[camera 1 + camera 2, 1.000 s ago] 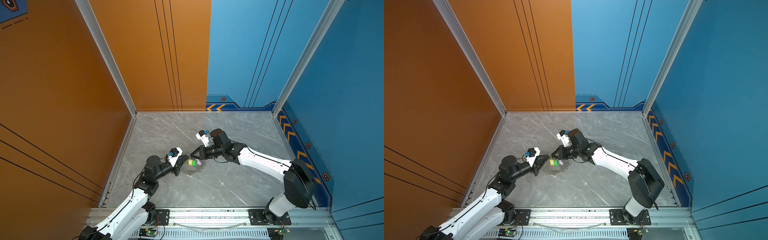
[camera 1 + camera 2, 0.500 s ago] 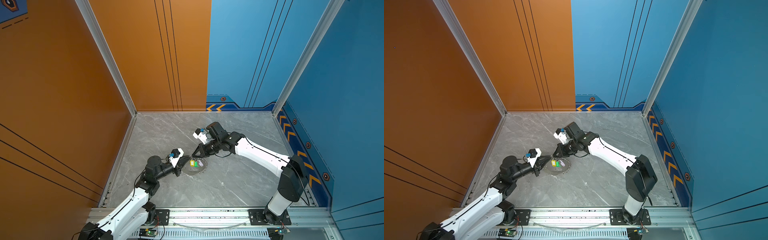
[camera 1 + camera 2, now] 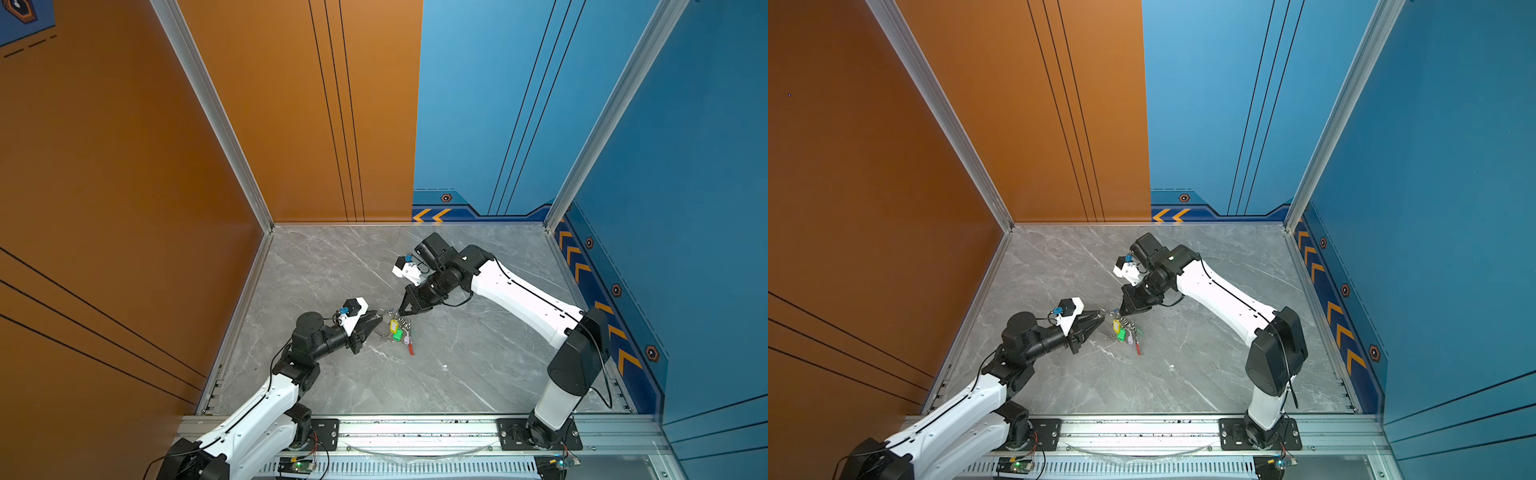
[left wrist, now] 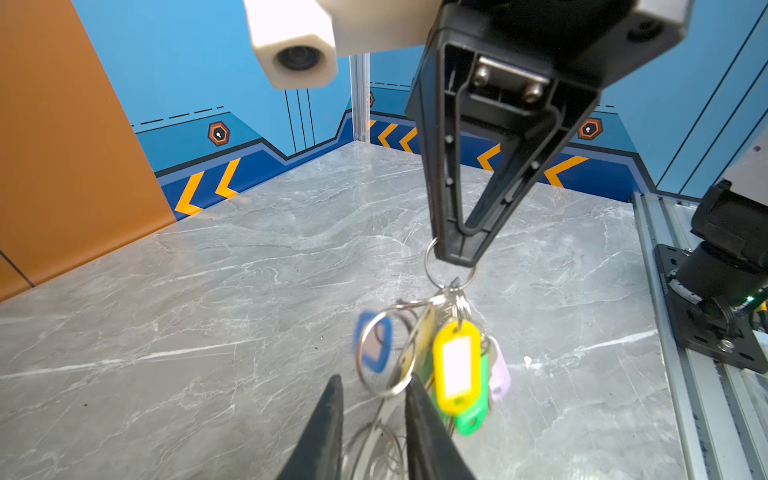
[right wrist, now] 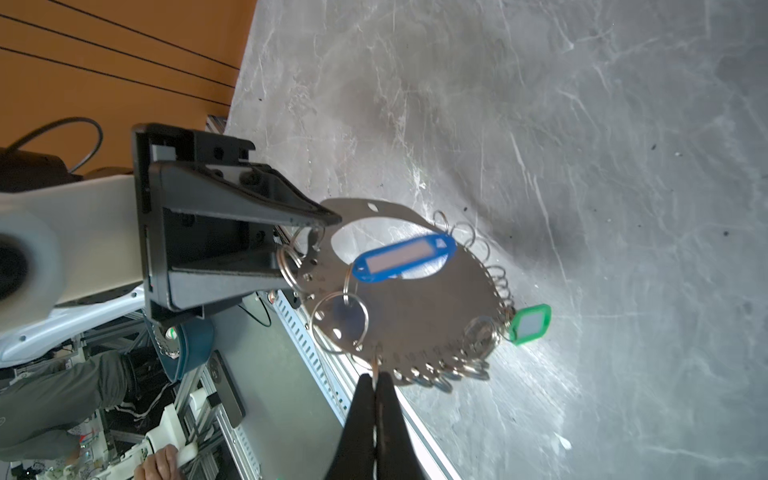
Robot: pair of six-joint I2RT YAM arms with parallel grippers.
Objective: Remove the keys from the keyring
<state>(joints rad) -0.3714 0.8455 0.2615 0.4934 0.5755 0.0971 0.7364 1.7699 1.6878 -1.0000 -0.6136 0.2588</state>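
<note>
The grey marble tabletop (image 3: 457, 374) is enclosed by an orange wall (image 3: 124, 166) and a blue wall (image 3: 478, 104), and in both top views the two arms meet near its middle. The right gripper (image 4: 457, 255) has its fingers (image 5: 361, 415) clenched, the tips pressed together on a small silver split ring (image 4: 427, 266). The keys (image 3: 398, 330) hang in a bunch directly below those fingertips. The yellow tag (image 4: 457, 365) is foremost, with the green tag (image 4: 471, 417) beneath it and the pink tag (image 4: 500, 374) beside it. The blue tag (image 4: 374, 345) is blurred and lies on the side towards the left fingertips. The red tag (image 3: 411, 348) hangs farthest from the right fingertips. The left gripper (image 5: 309, 243) has its fingers (image 5: 249, 203) released, standing apart with a plain gap. The keyring (image 5: 424, 324), a flat grey hoop edged with split rings, begins at the left fingertips and extends away beyond them. Its near rim and one split ring sit at the mouth of that gap. Contact between these fingers and the rim cannot be determined. In the right wrist view the right fingertips close at the keyring's rim, and the blue tag lies across its opening. Whether the keyring rests on the tabletop or is raised cannot be determined.
</note>
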